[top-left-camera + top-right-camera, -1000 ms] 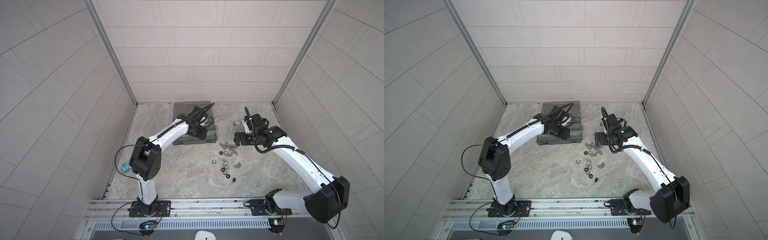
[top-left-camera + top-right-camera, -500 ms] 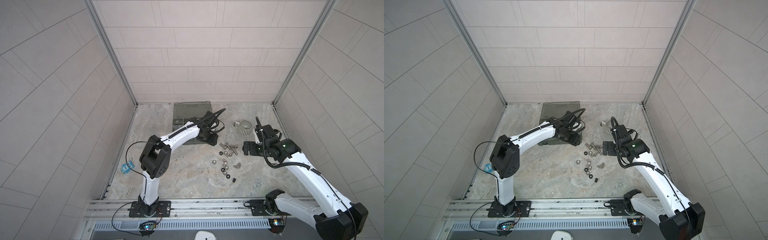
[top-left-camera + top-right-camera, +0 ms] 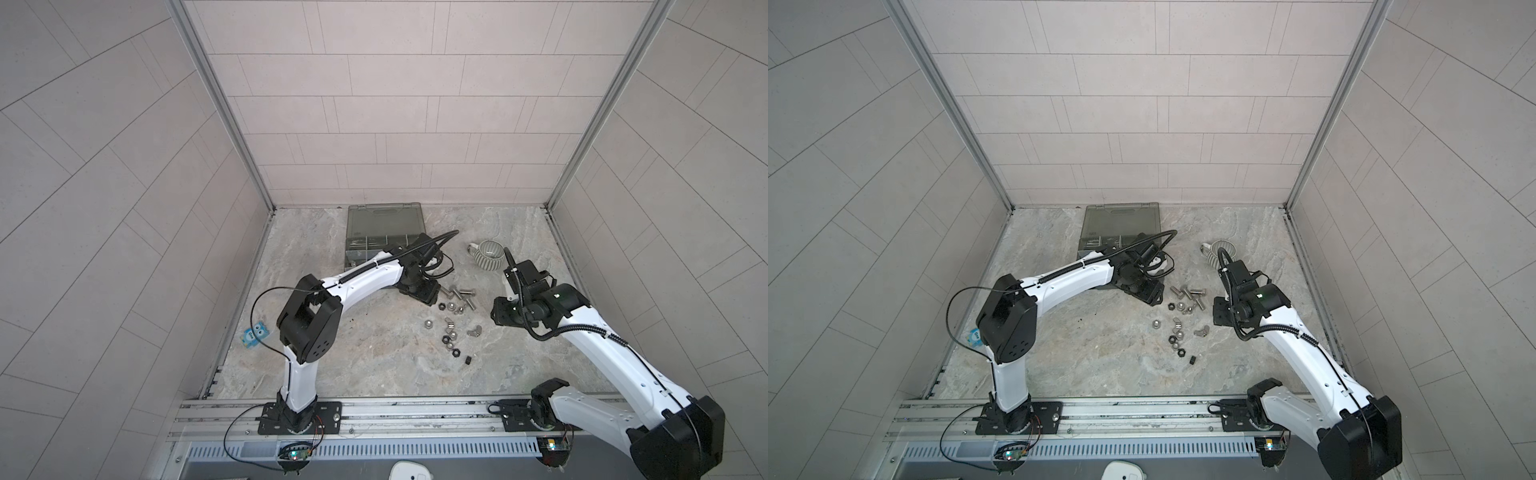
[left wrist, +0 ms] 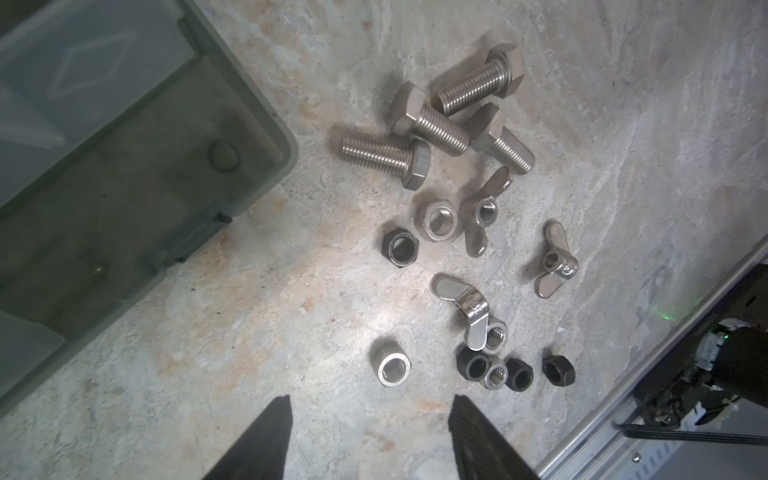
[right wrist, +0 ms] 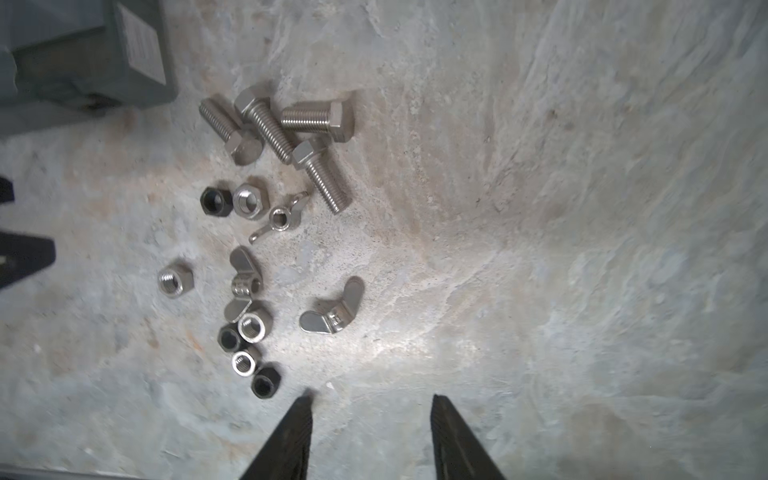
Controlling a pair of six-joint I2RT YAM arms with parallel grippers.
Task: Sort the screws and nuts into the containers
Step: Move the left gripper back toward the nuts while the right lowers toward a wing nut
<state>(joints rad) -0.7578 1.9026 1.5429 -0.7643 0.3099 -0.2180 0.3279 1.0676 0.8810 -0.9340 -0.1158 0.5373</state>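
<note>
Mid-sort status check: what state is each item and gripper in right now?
Translucent grey-green plastic organizer case: lid open.
Four silver hex-head bolts: loose on the table.
Silver and black hex nuts: loose on the table.
Three silver wing nuts: loose on the table.
Striped grey-white mug: on the table, untouched.
Left gripper: open, empty.
Right gripper: open, empty.

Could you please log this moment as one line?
left claw: open, empty | right claw: open, empty | screws, nuts: loose on table | case: open
</note>
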